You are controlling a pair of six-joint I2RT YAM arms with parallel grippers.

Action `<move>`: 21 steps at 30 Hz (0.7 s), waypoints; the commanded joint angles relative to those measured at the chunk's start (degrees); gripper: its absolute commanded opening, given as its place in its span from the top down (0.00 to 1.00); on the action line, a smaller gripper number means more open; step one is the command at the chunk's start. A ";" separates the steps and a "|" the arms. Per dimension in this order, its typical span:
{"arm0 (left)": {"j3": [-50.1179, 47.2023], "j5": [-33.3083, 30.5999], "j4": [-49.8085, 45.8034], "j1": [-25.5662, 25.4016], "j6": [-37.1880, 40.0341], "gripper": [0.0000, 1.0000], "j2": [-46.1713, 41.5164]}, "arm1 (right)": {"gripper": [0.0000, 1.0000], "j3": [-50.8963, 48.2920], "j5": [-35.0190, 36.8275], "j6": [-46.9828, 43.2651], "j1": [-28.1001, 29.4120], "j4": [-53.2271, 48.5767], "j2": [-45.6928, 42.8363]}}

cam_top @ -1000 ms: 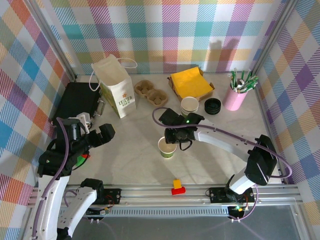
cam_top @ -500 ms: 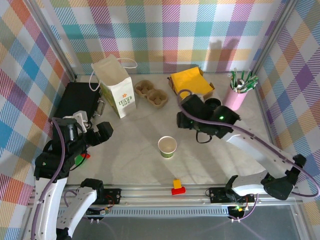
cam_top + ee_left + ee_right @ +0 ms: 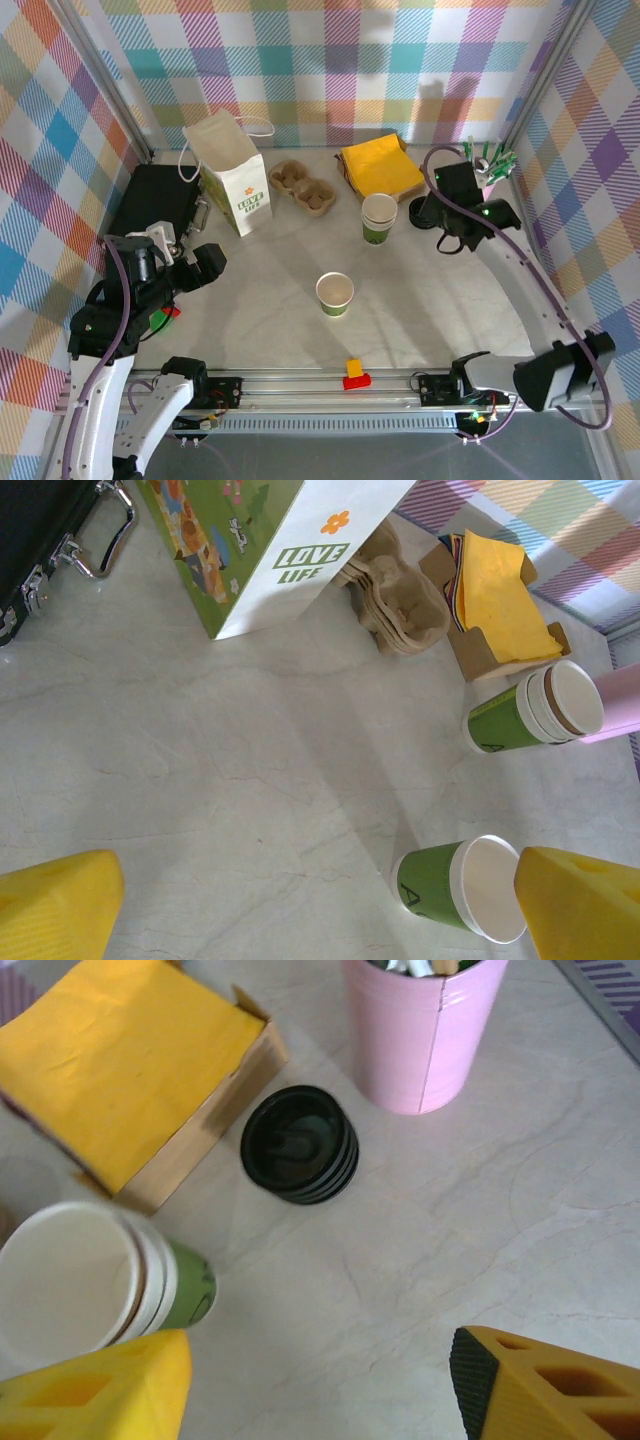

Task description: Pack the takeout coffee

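- My right gripper (image 3: 320, 1360) hovers spread and empty near the black lid stack (image 3: 299, 1157), probably to fetch a lid.
- The takeout coffee cup (image 3: 334, 293) stands lidless mid-table, well apart from the white paper bag (image 3: 232, 170).
- My left gripper (image 3: 318, 880) hangs spread, empty.

I log bare tabletop (image 3: 260, 290) all round the takeout coffee (image 3: 335, 293). Behind it: cup stack (image 3: 379, 218), black lids (image 3: 300, 1145), pink tumbler (image 3: 420, 1035), seemingly close-packed.

I see matt paper on the takeout coffee (image 3: 335, 293), and glossy black plastic lids (image 3: 300, 1146) beside the smooth pink tumbler (image 3: 425, 1035).
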 commanded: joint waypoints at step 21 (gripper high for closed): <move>-1.86 0.72 1.73 -0.52 -1.14 0.00 -0.51 | 0.36 12.75 -5.85 0.32 -8.97 2.11 31.62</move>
